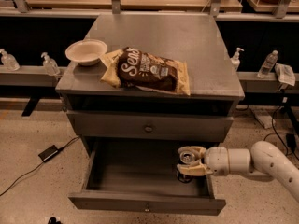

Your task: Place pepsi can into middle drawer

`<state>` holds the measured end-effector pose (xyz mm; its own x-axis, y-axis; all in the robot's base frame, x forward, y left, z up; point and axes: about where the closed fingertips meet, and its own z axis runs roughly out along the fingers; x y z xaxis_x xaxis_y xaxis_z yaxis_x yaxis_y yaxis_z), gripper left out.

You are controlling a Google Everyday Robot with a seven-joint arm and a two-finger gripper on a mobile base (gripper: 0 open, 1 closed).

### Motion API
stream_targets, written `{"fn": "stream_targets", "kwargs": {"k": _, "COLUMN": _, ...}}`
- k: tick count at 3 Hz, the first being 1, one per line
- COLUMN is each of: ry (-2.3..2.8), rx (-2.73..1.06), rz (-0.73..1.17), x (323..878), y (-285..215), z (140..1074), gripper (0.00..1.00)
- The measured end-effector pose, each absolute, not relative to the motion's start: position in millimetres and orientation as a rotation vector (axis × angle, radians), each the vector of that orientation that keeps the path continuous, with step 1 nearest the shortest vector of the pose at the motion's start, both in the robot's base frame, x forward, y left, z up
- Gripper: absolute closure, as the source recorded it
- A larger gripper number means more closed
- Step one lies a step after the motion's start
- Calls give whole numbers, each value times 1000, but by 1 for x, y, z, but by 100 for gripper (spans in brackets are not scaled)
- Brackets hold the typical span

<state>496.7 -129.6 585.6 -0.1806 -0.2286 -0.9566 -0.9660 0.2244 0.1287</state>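
The pepsi can [186,158] shows its silver top between my gripper's pale fingers [193,171]; its dark body reaches down to the drawer floor. My gripper [190,160] is shut on the can, inside the right side of the open middle drawer [140,176]. The drawer is pulled far out, and its front panel [147,204] faces the camera with a small knob. My white arm [252,160] reaches in from the right, over the drawer's right wall.
The upper knobbed drawer [148,128] is shut above the open one. On the cabinet top [187,45] lie a brown chip bag [149,71] and a white bowl [86,52]. A black power brick and cable [49,153] lie on the floor at left.
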Motion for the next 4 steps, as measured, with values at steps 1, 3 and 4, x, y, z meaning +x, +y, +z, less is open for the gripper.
{"fn": "stream_targets", "kwargs": {"k": 1, "ry": 1533, "rx": -1166, "rz": 1057, "x": 498, "y": -117, "z": 573, "gripper": 100}}
{"fn": "stream_targets", "kwargs": {"k": 3, "ry": 1411, "rx": -1153, "rz": 1031, "x": 531, "y": -85, "z": 497, "gripper": 100}}
{"fn": "stream_targets", "kwargs": {"k": 4, "ry": 1471, "rx": -1168, "rz": 1001, "x": 543, "y": -77, "z": 453, "gripper": 82}}
